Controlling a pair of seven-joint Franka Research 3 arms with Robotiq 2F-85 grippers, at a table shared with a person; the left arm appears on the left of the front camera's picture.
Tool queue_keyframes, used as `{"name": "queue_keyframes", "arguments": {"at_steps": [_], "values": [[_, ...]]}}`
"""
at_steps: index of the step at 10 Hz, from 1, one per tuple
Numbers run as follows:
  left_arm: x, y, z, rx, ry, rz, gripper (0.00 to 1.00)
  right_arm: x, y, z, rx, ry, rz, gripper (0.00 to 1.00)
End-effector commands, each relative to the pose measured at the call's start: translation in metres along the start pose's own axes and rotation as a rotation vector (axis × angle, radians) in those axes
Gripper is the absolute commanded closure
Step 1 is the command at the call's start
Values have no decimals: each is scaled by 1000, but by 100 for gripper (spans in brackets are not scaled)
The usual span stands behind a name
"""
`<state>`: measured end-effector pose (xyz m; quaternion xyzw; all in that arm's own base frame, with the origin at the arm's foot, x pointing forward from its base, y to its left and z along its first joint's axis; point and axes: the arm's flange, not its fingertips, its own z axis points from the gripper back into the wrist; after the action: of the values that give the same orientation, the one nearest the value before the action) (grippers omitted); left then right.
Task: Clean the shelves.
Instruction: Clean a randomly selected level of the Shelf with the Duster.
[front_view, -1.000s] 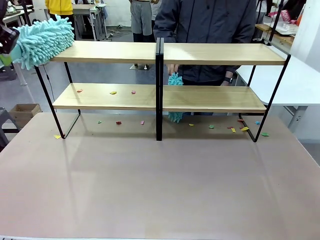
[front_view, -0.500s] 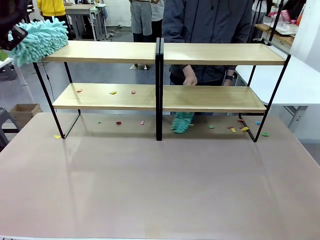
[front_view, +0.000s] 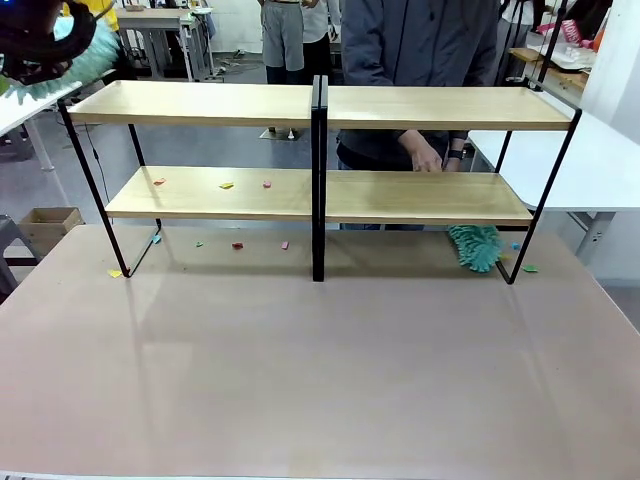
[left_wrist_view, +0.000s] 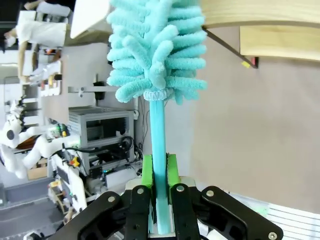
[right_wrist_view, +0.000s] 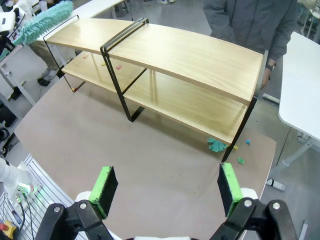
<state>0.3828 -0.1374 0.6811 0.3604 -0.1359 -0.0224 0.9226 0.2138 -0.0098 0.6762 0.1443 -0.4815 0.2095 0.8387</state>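
Note:
The shelves (front_view: 320, 150) stand across the far half of the table as two joined light-wood racks on black frames. My left gripper (front_view: 35, 45) is at the top left, beyond the upper board's left end, shut on the handle of a turquoise fluffy duster (left_wrist_view: 157, 45). In the left wrist view the green pads (left_wrist_view: 147, 170) clamp that handle, with the board's end (left_wrist_view: 260, 12) beside the duster head. My right gripper (right_wrist_view: 166, 185) hangs open high above the table's near side. The person's hand (front_view: 425, 155) holds a second turquoise duster (front_view: 475, 245) under the lower right board.
Small coloured paper scraps lie on the lower left board (front_view: 227, 185) and on the table beneath it (front_view: 237, 245); more lie by the right frame leg (front_view: 529, 267). A white table (front_view: 600, 160) stands at the right. The person stands behind the right rack.
My left gripper carried its duster left and up, off the upper board's left end. The person's duster swept right under the lower right board, from the middle post to the right end.

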Motion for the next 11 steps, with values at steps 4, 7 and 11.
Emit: {"name": "queue_keyframes", "arguments": {"at_steps": [4,7,11], "values": [[-10,76,16,-377,-46,90,88,-1,0,0,3,0,-1,0],[-57,151,4,-788,-109,-47,88,-1,0,0,3,0,-1,0],[-164,219,-43,-1181,-253,-507,88,-1,0,0,3,0,-1,0]]}}
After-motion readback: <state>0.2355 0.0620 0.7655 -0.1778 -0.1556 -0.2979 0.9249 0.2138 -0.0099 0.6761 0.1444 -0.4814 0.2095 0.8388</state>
